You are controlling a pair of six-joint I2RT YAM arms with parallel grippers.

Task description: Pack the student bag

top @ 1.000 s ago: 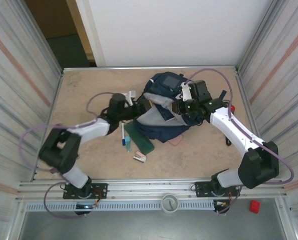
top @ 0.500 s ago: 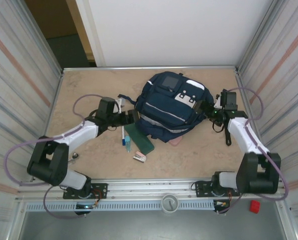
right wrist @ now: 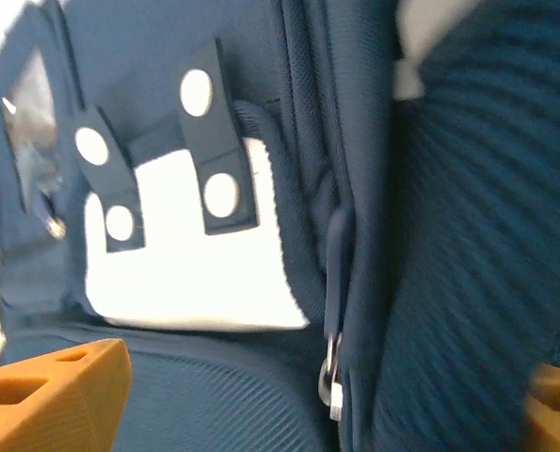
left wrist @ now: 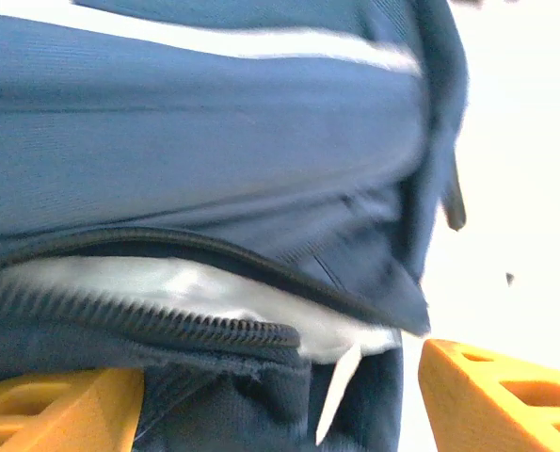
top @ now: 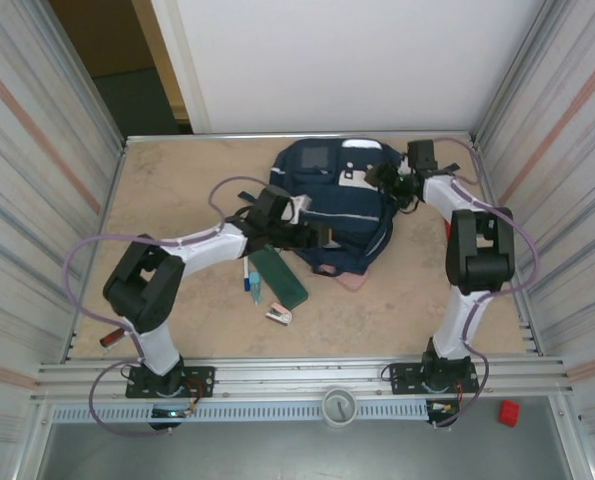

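Navy student bag [top: 337, 205] lies flat on the table [top: 177, 180], far-centre and a bit to the R, front face up. L gripper [top: 312, 236] is at its near-left side and R gripper [top: 385, 180] at its far-right corner, so the bag sits btw the two

L wrist cam: L gripper [left wrist: 280, 410] jaws are spread wide, w/ orange fingertips [left wrist: 54, 414] at the lower corners. The bag [left wrist: 214, 141] is right in front, its zip [left wrist: 138, 315] part open w/ white lining [left wrist: 185, 282] showing. Fabric below the zip runs into the gap btw the jaws, not clamped

R wrist cam: R gripper [right wrist: 303, 405] jaws are also wide apart. The bag [right wrist: 449, 235] sits in the gap, and its metal zip pull [right wrist: 331, 372] hangs approx midway btw the fingers. White patch [right wrist: 185, 254] w/ navy snap tabs [right wrist: 214, 141] lies up-left

On the table by the bag's near side: green flat case [top: 279, 277], blue pen [top: 246, 272], small white-red item [top: 278, 316], and a pink thing [top: 349, 283] touching the bag's near edge
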